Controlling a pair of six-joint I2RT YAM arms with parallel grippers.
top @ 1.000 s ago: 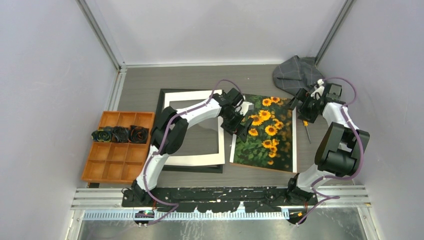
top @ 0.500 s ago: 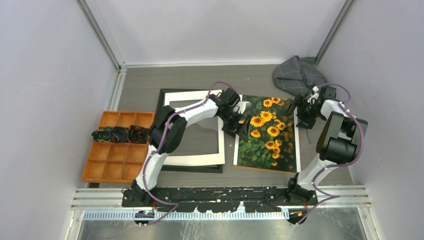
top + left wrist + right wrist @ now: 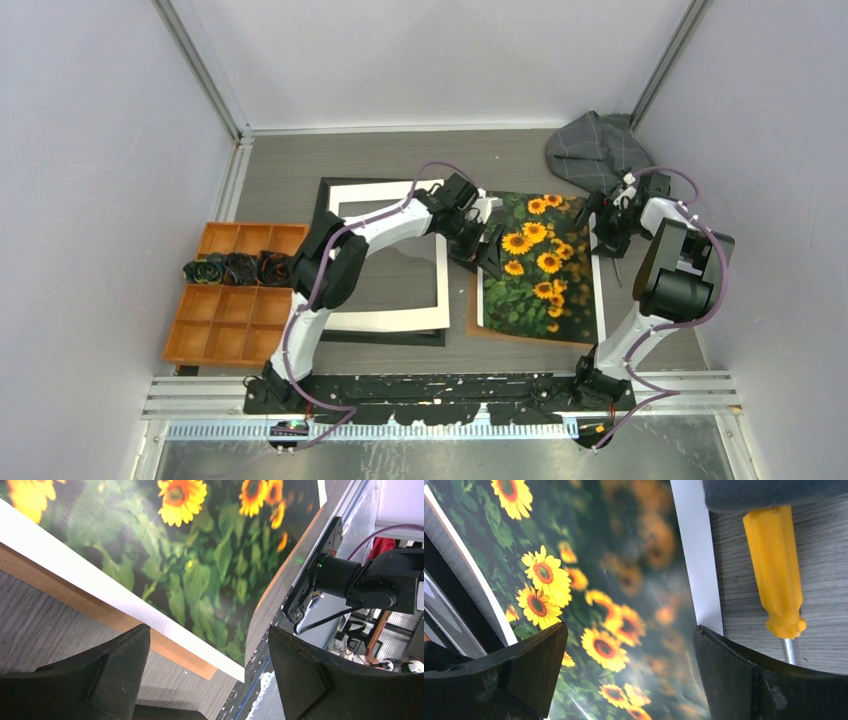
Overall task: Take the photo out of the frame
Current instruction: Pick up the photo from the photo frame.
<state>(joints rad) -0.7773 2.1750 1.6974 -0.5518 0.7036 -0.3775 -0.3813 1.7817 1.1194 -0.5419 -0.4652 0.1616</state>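
The photo (image 3: 540,268) lies right of centre on a brown board (image 3: 100,611), just beside the frame (image 3: 385,322); it looks thin, light, glossy and floppy, so a white side margin seems the spot to pinch. The left gripper (image 3: 207,645) and right gripper (image 3: 629,645) hover at its edges, fingers spread, empty.

the left gripper (image 3: 208,632), jaws wide apart, hovers over the photo (image 3: 200,580) lying on a brown board (image 3: 60,588).

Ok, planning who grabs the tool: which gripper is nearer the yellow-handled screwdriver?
Right. The right gripper is beside the screwdriver at the right margin of the photo; the left gripper is at its opposite edge.
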